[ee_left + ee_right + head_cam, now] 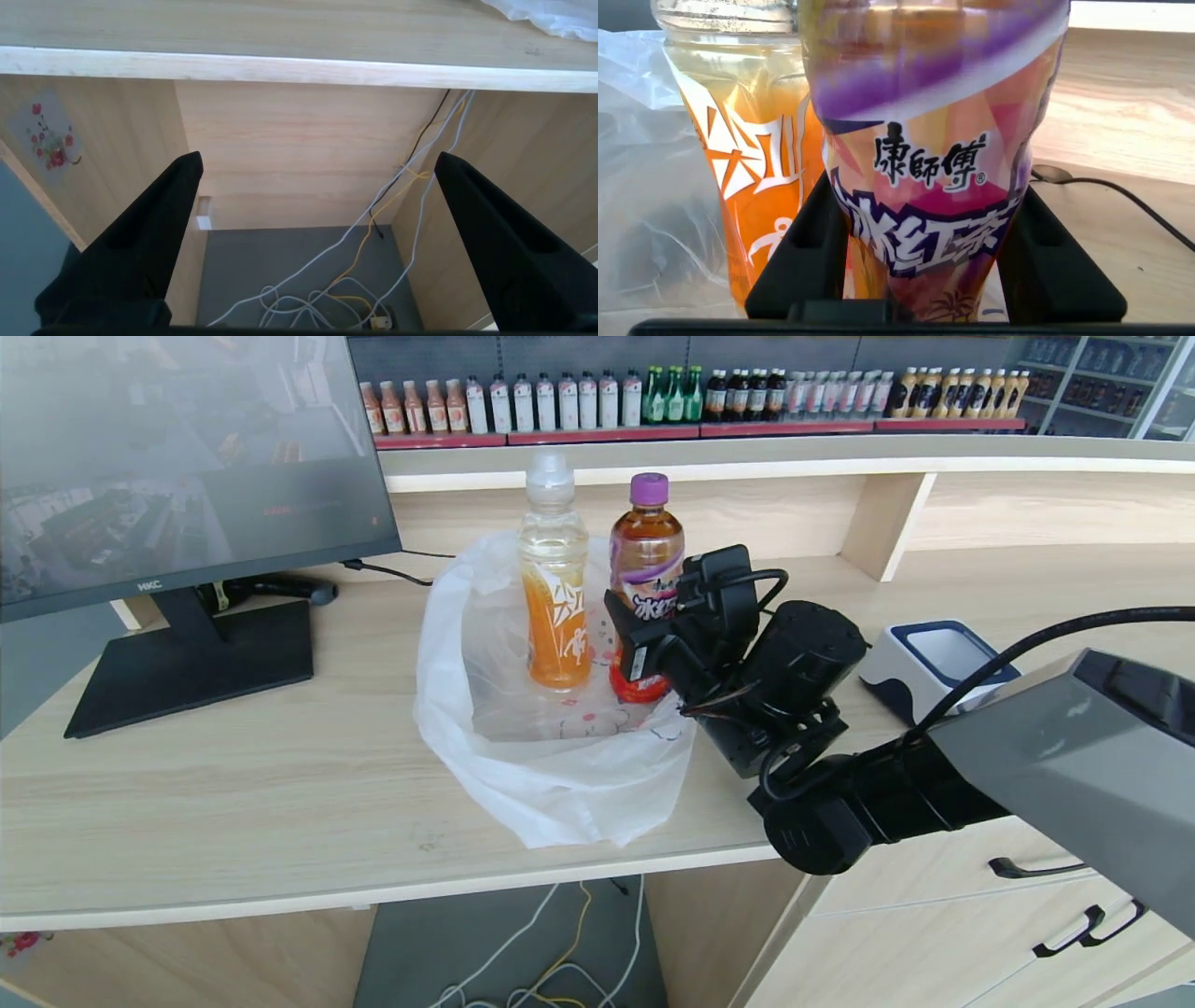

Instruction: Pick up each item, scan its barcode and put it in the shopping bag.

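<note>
Item: right gripper (929, 201), fingers (808, 252) clenched on the lower half of the purple-capped tea bottle (646, 546), one on each flank. The bottle is upright inside the shopping bag (551, 784), its base low in the bag on the tabletop (233, 775). It stands just beside the orange drink bottle (555, 607), which is also in the bag. Left gripper (313, 243): fingers (149, 233) spread wide and grasping nothing, held below the tabletop's front edge.

Hazards, as judged:
- Slack film under the base may give an uneven seat, so a release could tip the tea bottle into its neighbour and fell both.
- Fingers drawing back could snag the bag wall and drag bag and contents toward the edge.
- Too high a release would let the bottle drop and bounce.

Markings:
- Tea bottle: wrap in purple and orange with large white characters.
- Orange bottle: white lettering on an orange sleeve.
- Bag: small cartoon print.
- Monitor (187, 457): small lettering on the lower bezel.

None of this print is transcribed here. The scanner (938, 663) sits to the robot's right of the bag.
</note>
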